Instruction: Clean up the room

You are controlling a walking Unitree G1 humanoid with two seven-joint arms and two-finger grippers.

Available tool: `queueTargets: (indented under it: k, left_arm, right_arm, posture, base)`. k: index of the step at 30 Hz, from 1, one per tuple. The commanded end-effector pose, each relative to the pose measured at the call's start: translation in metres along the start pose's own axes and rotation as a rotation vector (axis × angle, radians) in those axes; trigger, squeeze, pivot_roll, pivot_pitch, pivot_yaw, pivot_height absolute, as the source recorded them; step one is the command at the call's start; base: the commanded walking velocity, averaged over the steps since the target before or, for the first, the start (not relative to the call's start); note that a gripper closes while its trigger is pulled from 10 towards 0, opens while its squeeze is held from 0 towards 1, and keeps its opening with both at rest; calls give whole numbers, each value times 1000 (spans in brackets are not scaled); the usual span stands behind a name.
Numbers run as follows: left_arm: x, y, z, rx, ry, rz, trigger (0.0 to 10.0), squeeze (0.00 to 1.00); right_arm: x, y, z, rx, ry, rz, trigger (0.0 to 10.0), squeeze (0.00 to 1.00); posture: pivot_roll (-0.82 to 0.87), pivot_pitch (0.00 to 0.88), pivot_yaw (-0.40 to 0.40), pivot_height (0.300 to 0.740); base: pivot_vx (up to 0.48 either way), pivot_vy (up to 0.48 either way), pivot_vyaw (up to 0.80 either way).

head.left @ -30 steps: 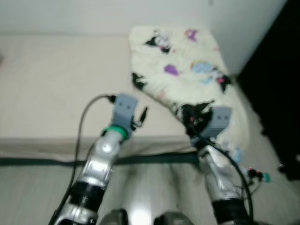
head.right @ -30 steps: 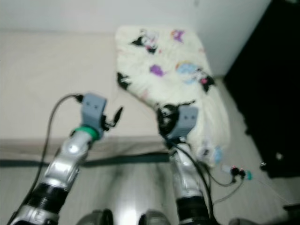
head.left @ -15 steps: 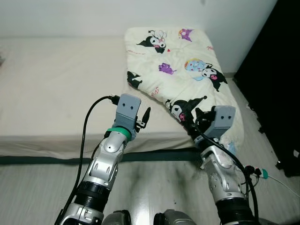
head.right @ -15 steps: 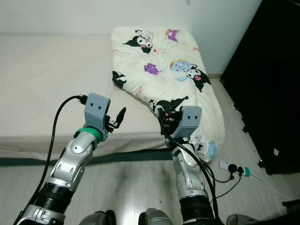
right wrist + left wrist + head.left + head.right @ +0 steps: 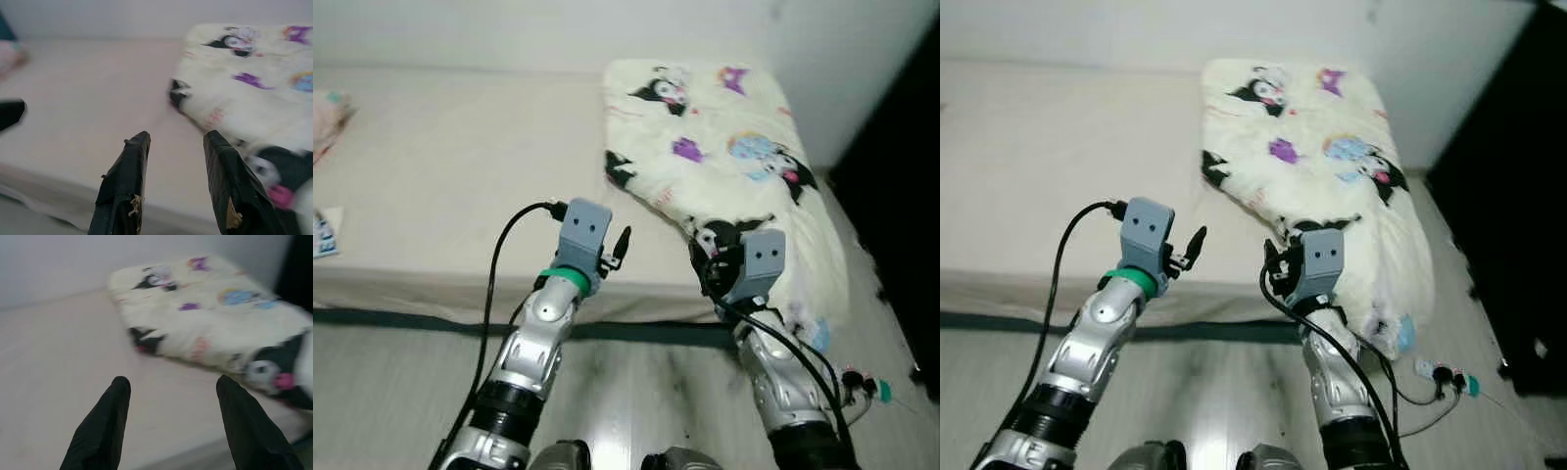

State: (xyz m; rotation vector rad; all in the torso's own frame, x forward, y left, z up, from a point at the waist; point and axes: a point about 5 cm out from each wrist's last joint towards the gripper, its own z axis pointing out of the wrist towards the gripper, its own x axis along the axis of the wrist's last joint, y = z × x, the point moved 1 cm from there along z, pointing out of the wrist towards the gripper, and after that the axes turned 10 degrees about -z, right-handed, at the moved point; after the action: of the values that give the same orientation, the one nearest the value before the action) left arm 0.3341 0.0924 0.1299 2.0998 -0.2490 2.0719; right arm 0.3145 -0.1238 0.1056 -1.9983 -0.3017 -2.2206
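To tidy the blanket (image 5: 724,157) on the bed (image 5: 440,176), both the left gripper (image 5: 171,426) and right gripper (image 5: 176,181), fingers apart and empty, should reach its near edge.

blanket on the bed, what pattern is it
Cream blanket printed with black, purple and blue cartoon characters; clearest in the right eye view.

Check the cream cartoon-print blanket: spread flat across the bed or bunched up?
Bunched up. The cream cartoon-print blanket is heaped at the beige mattress's right end, its edge hanging over the side.
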Motion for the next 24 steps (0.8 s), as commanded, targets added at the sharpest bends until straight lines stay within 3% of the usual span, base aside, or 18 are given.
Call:
queueTargets:
  k: [1, 7, 24]
  left_arm:
    - [-5, 6, -1, -14, -15, -14, 10000, 0]
    - [-5, 6, 0, -13, -16, -14, 10000, 0]
    - [-8, 5, -2, -9, -22, -16, 10000, 0]
  right_arm:
    - [-3, 7, -4, -25, -7, 11, 10000, 0]
    - [-4, 10, -5, -32, -11, 19, 10000, 0]
    - [-8, 12, -7, -60, -21, 4, 10000, 0]
  posture:
    - [-67, 27, 54, 740]
    - [-67, 25, 53, 740]
    - [-65, 27, 57, 740]
  base:
    - [461, 0, 0]
    - [413, 0, 0]
    - [0, 0, 0]
